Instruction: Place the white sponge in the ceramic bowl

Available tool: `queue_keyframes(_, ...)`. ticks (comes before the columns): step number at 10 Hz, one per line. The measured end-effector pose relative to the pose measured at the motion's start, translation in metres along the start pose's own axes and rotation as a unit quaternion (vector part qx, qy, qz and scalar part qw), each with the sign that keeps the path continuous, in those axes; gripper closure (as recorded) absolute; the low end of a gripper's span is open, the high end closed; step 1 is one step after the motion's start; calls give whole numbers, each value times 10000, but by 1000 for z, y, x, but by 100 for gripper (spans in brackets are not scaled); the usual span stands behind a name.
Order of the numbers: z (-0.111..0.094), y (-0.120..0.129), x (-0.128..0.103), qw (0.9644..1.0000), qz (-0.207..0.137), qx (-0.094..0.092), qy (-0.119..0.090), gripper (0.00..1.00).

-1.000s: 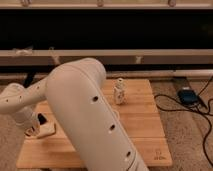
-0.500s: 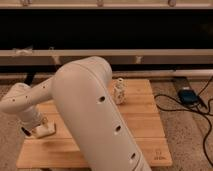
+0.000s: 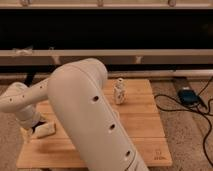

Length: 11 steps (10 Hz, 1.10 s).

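Observation:
My gripper is at the far left of the wooden board, low over its surface, at the end of the big white arm that fills the middle of the view. The white sponge, a small cream-white block, lies right against the gripper on its right side; I cannot tell whether it is gripped or only touched. The ceramic bowl is hidden or out of view; the arm covers much of the board.
A small white figurine-like bottle stands upright near the board's back middle. A blue device with black cables lies on the floor to the right. A dark shelf with a pale rail runs behind.
The arm has shifted slightly right and the gripper has kept its height at the board's left edge. The sponge now shows beside the gripper.

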State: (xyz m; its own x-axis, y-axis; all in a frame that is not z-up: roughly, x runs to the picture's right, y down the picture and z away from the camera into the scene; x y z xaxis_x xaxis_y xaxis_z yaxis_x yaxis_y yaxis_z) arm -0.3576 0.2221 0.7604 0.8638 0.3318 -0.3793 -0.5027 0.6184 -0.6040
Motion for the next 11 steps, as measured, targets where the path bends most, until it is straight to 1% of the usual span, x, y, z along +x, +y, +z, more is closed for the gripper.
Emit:
queue_keyframes(3,28,-8,-9,9995,-193,17,265,20)
queue_keyframes(5,39,-26,-9,9990,-149,69,408,20)
queue_keyframes(7,44,-41,-7,9986,-55,161,499,20)
queue_keyframes(8,47,-45,-7,9982,-11,207,560,23)
queue_keyframes(9,50,-45,-7,9979,14,230,601,30)
queue_keyframes(11,50,-44,-6,9975,83,272,647,51)
